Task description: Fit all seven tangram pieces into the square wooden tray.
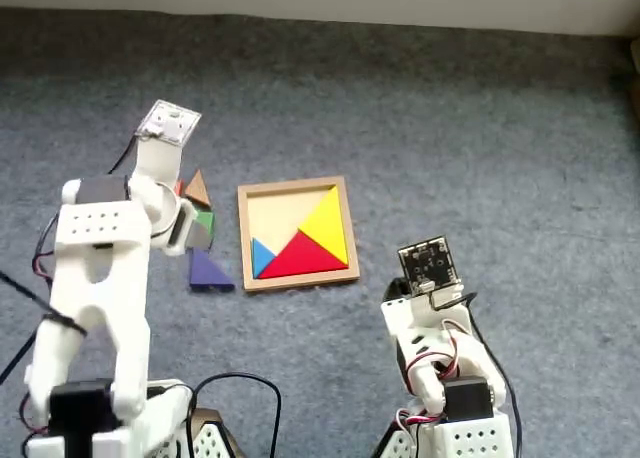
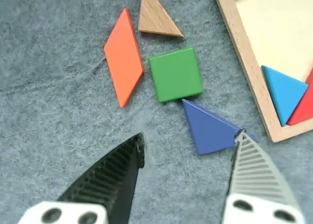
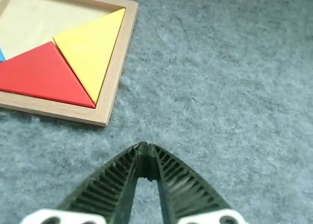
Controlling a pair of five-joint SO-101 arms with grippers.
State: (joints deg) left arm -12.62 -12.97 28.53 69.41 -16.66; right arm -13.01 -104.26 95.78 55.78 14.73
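Grey carpet [image 1: 500,128] | left gripper [image 2: 190,136] spread over dark blue triangle [image 2: 209,128] beside wooden tray [image 2: 244,62] | right gripper [image 3: 145,148] pinched together | advice: straddle triangle squarely before closing.

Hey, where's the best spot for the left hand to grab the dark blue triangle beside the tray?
Come straight down from above, since the blue triangle lies flat on the carpet. Probably pinch its thin edges across the middle, away from the corner at the green square and the corner by the tray. The left hand is open, close by.
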